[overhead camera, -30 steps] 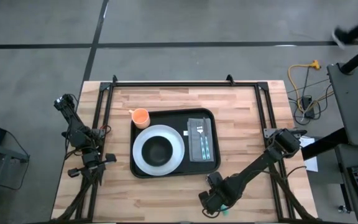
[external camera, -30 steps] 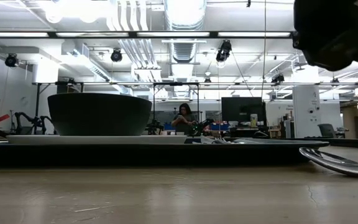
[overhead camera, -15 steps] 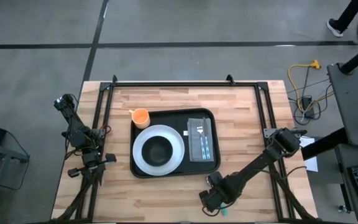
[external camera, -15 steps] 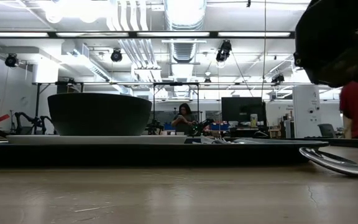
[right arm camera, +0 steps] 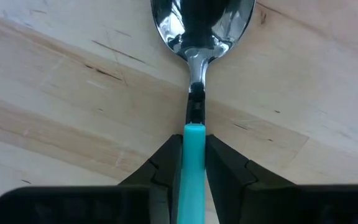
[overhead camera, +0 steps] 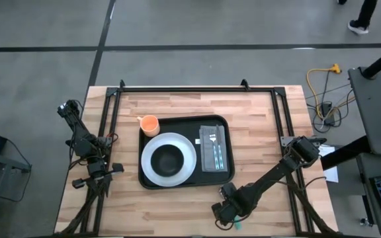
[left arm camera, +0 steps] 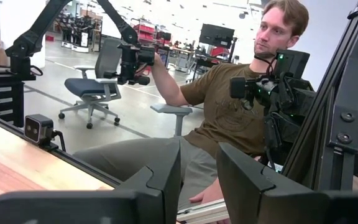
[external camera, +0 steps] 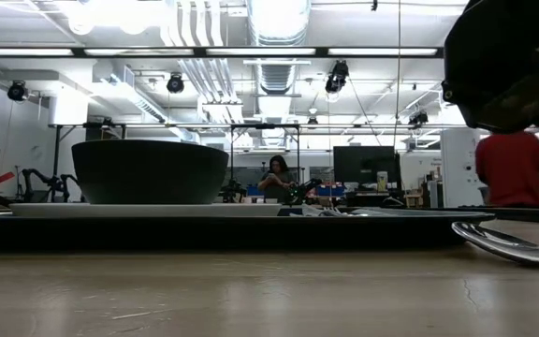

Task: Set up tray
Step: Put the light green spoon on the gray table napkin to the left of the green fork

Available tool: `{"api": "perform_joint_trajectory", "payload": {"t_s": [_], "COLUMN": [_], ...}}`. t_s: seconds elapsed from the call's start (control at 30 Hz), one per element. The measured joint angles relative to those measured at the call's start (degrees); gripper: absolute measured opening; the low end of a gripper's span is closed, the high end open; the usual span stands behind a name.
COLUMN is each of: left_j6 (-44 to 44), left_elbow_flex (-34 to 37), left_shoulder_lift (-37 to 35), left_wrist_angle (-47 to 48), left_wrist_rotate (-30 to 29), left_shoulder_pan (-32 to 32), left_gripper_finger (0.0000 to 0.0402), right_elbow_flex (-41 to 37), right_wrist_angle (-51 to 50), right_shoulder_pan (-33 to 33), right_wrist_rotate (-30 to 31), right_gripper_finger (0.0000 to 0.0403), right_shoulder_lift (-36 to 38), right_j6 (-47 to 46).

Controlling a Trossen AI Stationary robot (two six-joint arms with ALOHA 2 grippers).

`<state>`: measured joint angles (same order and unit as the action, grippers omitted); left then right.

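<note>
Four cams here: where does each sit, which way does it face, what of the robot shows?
High: overhead, straight down; tray, both arms.
Low: tabletop level, across tray into room; right arm's dark bulk top right.
Left wrist: on parked left arm, facing a seated person; left gripper open.
Right wrist: looking down at wood; right gripper pinching spoon.
Shared: low also shows the spoon; high and low share bowl.

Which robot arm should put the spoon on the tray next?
The right one, probably. The right gripper already has its jaws around the spoon at the table's near edge, close to the tray. The left gripper waits empty over the table's left side.
</note>
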<state>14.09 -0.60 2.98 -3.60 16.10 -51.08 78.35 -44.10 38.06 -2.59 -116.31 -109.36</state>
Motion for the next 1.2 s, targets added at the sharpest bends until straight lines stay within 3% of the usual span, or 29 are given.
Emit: {"api": "perform_joint_trajectory", "payload": {"t_s": [0.47, 1.2], "left_j6": [-0.01, -0.01], "left_elbow_flex": [0.00, 0.00], "left_shoulder_lift": [0.00, -0.01], "left_wrist_angle": [0.00, 0.00], "left_wrist_rotate": [0.00, 0.00], "left_shoulder_pan": [0.00, 0.00], "left_gripper_finger": [0.0085, 0.0085], "right_elbow_flex": [0.02, 0.07], "right_wrist_angle": [0.25, 5.52], "right_shoulder_pan": [0.01, 0.02], "right_wrist_rotate": [0.15, 0.25], "right_gripper_finger": [0.0065, 0.0029], "right_shoulder_lift": [0.00, 0.74], "right_j6": [-0.04, 2.59]}}
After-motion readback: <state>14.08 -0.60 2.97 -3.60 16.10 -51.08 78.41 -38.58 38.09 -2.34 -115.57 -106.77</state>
